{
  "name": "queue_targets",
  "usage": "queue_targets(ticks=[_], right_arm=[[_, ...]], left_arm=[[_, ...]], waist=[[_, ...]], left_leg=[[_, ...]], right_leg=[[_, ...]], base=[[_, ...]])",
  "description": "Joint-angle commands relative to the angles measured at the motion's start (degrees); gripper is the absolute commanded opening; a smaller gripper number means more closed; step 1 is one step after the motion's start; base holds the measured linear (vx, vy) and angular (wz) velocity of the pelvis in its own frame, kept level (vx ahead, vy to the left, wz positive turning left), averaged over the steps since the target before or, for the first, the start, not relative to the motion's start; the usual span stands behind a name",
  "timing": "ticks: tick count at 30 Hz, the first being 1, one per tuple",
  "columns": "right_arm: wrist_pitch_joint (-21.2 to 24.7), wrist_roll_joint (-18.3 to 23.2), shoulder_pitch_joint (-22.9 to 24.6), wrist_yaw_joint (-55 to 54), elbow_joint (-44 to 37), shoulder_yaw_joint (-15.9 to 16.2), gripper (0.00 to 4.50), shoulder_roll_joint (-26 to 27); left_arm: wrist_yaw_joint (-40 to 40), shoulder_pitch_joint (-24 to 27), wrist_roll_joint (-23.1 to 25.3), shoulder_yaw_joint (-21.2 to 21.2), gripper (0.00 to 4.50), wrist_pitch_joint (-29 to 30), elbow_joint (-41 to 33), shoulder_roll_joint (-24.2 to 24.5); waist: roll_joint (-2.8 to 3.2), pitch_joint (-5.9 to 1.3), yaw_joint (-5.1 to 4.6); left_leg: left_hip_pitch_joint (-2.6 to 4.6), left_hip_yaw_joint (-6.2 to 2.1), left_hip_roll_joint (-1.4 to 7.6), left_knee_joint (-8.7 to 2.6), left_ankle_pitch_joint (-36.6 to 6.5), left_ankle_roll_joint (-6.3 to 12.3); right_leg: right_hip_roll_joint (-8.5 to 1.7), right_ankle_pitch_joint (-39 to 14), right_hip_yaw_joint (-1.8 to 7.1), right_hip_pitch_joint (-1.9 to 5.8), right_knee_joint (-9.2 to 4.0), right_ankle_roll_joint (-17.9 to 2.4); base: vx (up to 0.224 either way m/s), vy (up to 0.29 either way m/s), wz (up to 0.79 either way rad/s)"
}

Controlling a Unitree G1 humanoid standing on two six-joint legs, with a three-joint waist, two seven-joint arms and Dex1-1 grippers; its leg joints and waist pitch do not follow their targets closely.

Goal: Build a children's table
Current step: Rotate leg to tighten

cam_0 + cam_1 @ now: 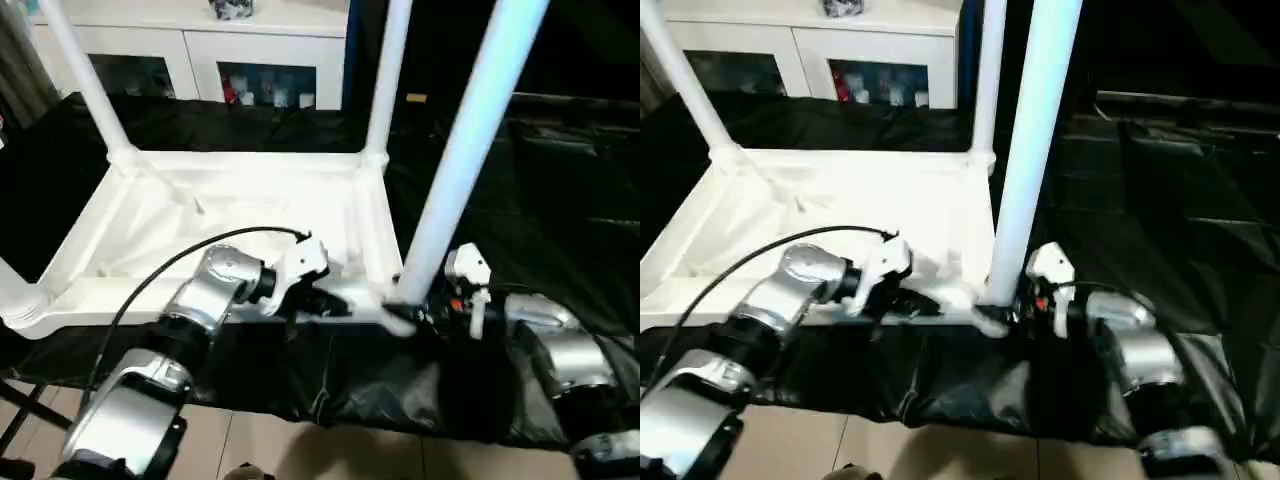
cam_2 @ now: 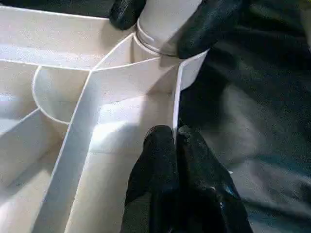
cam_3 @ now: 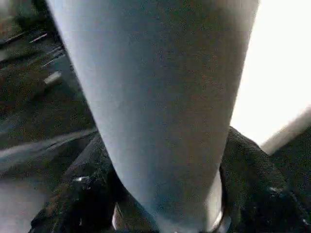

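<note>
Holding the near right leg (image 1: 470, 140) low down with my right gripper (image 2: 163, 22), I am seating it in the corner socket (image 2: 155, 46) of the upturned table top (image 1: 240, 215), which is lying ribs-up on the black cloth (image 1: 560, 180) straight ahead of me. In the left wrist view the right gripper's two black fingers (image 2: 209, 24) are pinching the leg's base from either side, just above the socket's collar. My left gripper (image 2: 176, 145) is pressing its fingers together on the thin near rim wall (image 2: 176, 104) beside that corner, steadying the top. Two more legs (image 1: 385, 75) are standing upright at the far corners, and a fourth is rising at the near left corner (image 1: 15, 290).

I am judging the whole table to be light, hollow, stiff plastic, smooth and rather slippery, so a low hold on the leg is giving me the best leverage; higher up, the long taper would sway. The top is rigid because of its cross-braced ribs (image 2: 77, 126), but the rim wall is thin and could flex if I squeeze hard. The leg is round and matt white, the socket a short round sleeve braced by curved webs. Behind the table a white cabinet (image 1: 200, 55) with glass doors is standing.
</note>
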Motion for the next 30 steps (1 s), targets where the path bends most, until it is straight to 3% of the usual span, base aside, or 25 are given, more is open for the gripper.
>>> queue_targets(ticks=[1,2,4,6,9,10,11,13,17,19,20,23,30], right_arm=[[0.1,-2.3,1.1,-5.8,2.2,3.1,2.5,4.6],[0.6,-2.9,0.3,-10.9,3.8,2.4,2.5,7.0],[1.0,-3.4,-0.4,-14.5,4.9,2.1,2.5,8.8],[1.5,-4.4,-1.9,-20.6,6.9,1.8,2.5,12.0],[1.9,-5.0,-3.8,-25.3,8.6,1.6,2.5,15.4],[1.5,-5.7,-4.6,-27.0,9.2,1.9,2.85,16.8],[-0.3,-7.9,-5.6,-29.8,9.8,3.0,2.85,18.1],[-1.5,-8.5,-6.1,-31.3,9.7,3.1,3.2,18.4],[-0.8,-7.3,-5.1,-29.5,7.5,1.9,3.49,16.5],[-0.9,-7.0,-4.8,-29.0,7.0,1.4,3.67,15.8],[-1.1,-6.6,-4.4,-28.3,6.4,0.9,3.7,15.0],[-0.9,-5.3,-3.5,-24.6,5.1,0.1,3.93,13.0],[0.3,-2.8,-0.3,-7.5,-0.3,2.8,3.93,6.2]], left_arm=[[9.3,-2.8,-0.4,2.3,0.0,1.3,-0.1,-3.7],[12.0,-3.3,-0.3,2.5,0.0,1.9,0.5,-5.1],[13.6,-3.5,-0.1,2.4,0.0,2.3,0.9,-6.1],[16.8,-4.1,0.3,2.3,0.0,3.1,1.6,-8.0],[19.2,-4.4,0.8,2.0,0.0,3.7,2.0,-10.0],[19.9,-4.5,1.1,1.9,0.0,4.0,2.0,-10.8],[19.8,-4.1,1.6,1.2,0.0,3.8,1.6,-11.7],[18.8,-3.7,1.8,0.4,0.0,3.3,1.2,-11.8],[15.9,-2.8,1.4,0.1,0.0,1.5,0.3,-9.9],[15.3,-2.7,1.2,0.3,0.0,1.3,0.3,-9.5],[14.6,-2.5,1.2,0.3,0.0,0.9,0.3,-8.9],[12.6,-1.9,1.2,0.3,0.0,-0.1,0.1,-7.7],[5.0,-0.8,0.1,0.0,0.0,-2.2,-1.0,-3.9]], waist=[[-0.89,-3.32,-0.37],[-0.52,-3.29,-0.63],[-0.71,-3.23,-1.15],[-0.29,-3.18,-1.75],[-0.41,-3.31,-2.21],[-0.22,-3.34,-2.33],[-0.28,-3.36,-2.35],[-0.32,-3.43,-2.45],[-0.24,-3.56,-2.45],[-0.24,-3.66,-2.48],[-0.53,-3.64,-2.52],[-0.32,-3.63,-2.37],[-0.55,-3.8,-2.07]], left_leg=[[0.88,-1.1,2.01,-4.3,-16.4,1.3],[0.83,-1.27,1.99,-4.51,-17.1,0.76],[0.9,-1.33,1.87,-4.63,-18.6,0.24],[0.96,-1.34,1.83,-4.66,-19.6,-0.18],[0.93,-1.43,1.66,-4.6,-20.0,-0.04],[0.84,-1.36,1.65,-4.59,-19.7,0.19],[0.77,-1.4,1.68,-4.64,-19.5,0.26],[0.68,-1.37,1.67,-4.65,-19.1,0.49],[0.58,-1.15,1.71,-4.57,-17.5,1.76],[0.45,-1.16,1.73,-4.52,-16.8,1.97],[0.43,-1.06,1.73,-4.48,-16.7,2.29],[0.42,-1.08,1.77,-4.44,-16.3,2.85],[0.24,-0.88,1.94,-4.09,-12.4,5.23]], right_leg=[[-3.41,-23.3,1.99,2.32,-5.07,-10.8],[-3.3,-23.7,2.08,2.24,-5.1,-10.1],[-3.19,-24.8,2.0,2.15,-5.34,-9.4],[-3.13,-24.6,2.09,1.9,-5.44,-9.5],[-3.15,-24.9,2.0,2.0,-5.54,-9.2],[-3.09,-23.8,2.08,2.02,-5.57,-9.4],[-3.07,-23.2,2.06,2.08,-5.5,-9.5],[-3.08,-22.0,2.1,2.13,-5.34,-9.7],[-2.93,-17.1,2.19,2.38,-4.98,-11.2],[-2.99,-16.0,2.22,2.52,-4.78,-11.4],[-2.96,-15.8,2.2,2.5,-4.79,-11.6],[-3.04,-15.6,2.22,2.65,-4.79,-11.7],[-3.03,-9.3,2.17,3.03,-4.1,-14.2]], base=[[0.0,0.0,0.0],[0.0,0.0,0.0],[0.0,0.0,0.0],[0.0,0.0,0.0],[0.0,0.0,0.0],[0.0,0.0,0.0],[0.0,0.0,0.0],[0.0,0.0,0.0],[0.0,0.0,0.0],[0.0,0.0,0.0],[0.0,0.0,0.0],[0.0,0.0,0.0],[0.0,0.0,0.0]])
